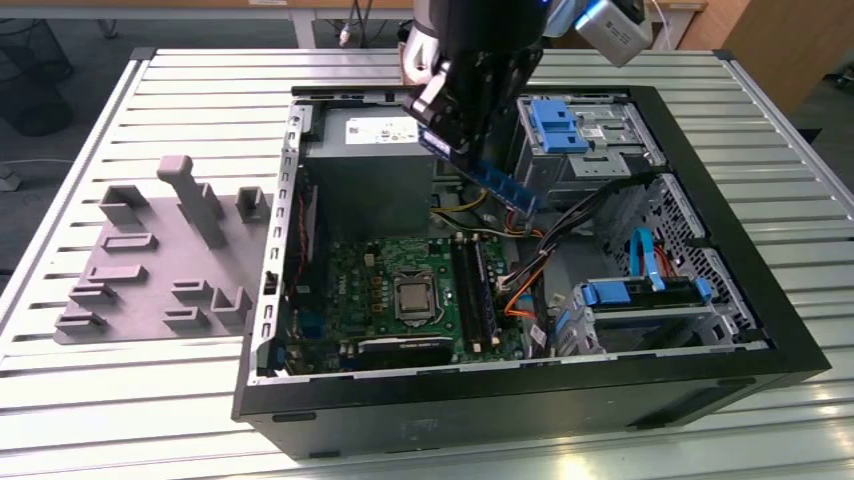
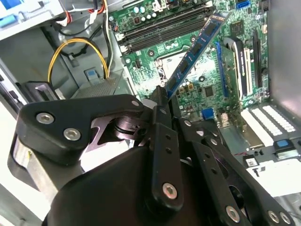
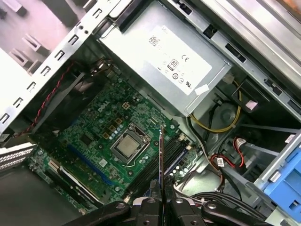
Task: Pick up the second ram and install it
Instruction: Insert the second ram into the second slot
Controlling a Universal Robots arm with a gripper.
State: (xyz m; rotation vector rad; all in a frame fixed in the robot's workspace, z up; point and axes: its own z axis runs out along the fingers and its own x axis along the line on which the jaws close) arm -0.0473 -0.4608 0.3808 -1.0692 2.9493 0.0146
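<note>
Blue-green second ram juts from the gripper, pinched near its middle, above the motherboard.

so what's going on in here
The robot arm's hand is clamped near the middle of a blue-green memory stick, holding it tilted in the air over the open computer case. The stick hangs above the green motherboard, not yet pushed into the black slots.

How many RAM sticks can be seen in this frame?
1 for sure: the second ram, clamped in the gripper, tilted above the motherboard. Another may sit in the slots; unclear.
</note>
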